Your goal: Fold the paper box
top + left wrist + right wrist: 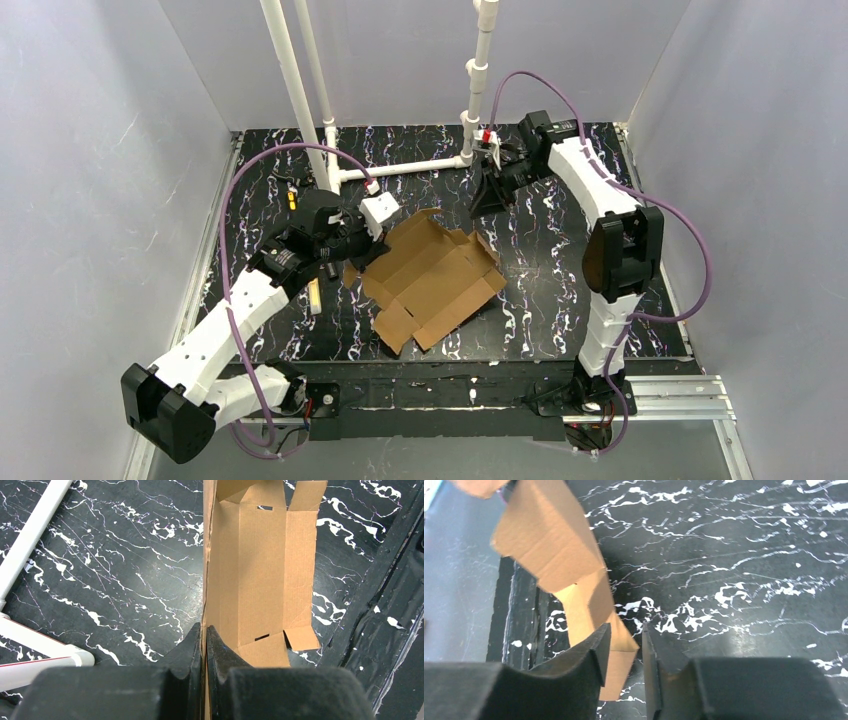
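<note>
Box (435,285) sits mid-surface (545,325), mostly unfolded, with a few panels already tipped up. Left pincer (205,640) is pressed together on its left wall edge, and that panel stands upright between the pads. Right pincer (624,641) is spread partway at the far corner. A flap (589,605) hangs beyond the fingertips, and neither pad touches it.

My read on handling:
- It's light, thin cardboard, so it'll skate on this slick top unless one side is pinned.
- Panels are stiff, but the scored lines hinge easily.
- Flap tips flop and will crease for good if crushed.
- Best hold looks like a wall edge close to a score, not a flap tip.
</note>
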